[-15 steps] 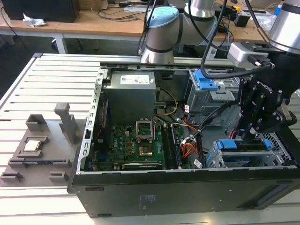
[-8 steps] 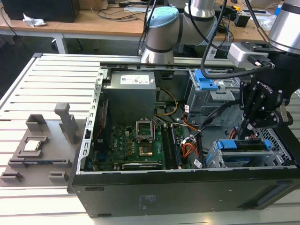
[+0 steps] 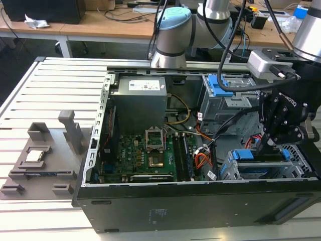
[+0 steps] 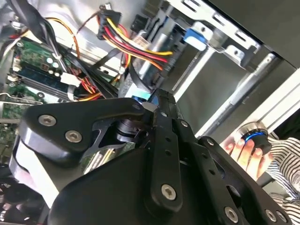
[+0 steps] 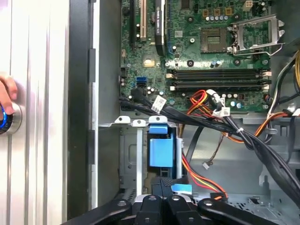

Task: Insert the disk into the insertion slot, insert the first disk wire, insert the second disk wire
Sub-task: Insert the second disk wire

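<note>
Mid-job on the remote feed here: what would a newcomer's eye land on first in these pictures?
First, the open computer case with its green motherboard laid bare in the exterior view. Next, the black gripper reaching down at that view's right over the insertion slot, where the disk shows its bright blue frame. In both wrist views, a person's hand rests on a round, blue-lit button outside the case.

Bright light washes out the slatted table (image 3: pixel 30 211); the case (image 3: pixel 200 206) interior is dimmer.
</note>
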Controlling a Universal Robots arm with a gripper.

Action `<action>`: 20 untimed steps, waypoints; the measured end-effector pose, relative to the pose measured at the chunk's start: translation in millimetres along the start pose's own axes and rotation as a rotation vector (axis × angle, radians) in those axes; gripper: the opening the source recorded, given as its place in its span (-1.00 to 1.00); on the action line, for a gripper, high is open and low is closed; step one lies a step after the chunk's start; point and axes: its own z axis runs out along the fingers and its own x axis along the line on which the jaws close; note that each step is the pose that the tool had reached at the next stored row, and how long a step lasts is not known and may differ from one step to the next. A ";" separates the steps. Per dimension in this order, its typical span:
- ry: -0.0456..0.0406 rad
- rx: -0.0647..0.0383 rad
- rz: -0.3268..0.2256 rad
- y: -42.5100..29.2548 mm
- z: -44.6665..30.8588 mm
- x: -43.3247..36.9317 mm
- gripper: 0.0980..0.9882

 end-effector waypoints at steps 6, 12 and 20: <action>-0.1088 0.001 -0.004 0.0 1.4 8.9 -0.98; -0.1603 0.002 -0.006 -0.8 1.1 11.2 -0.98; -0.1518 0.002 -0.006 -0.5 -8.2 12.0 -0.67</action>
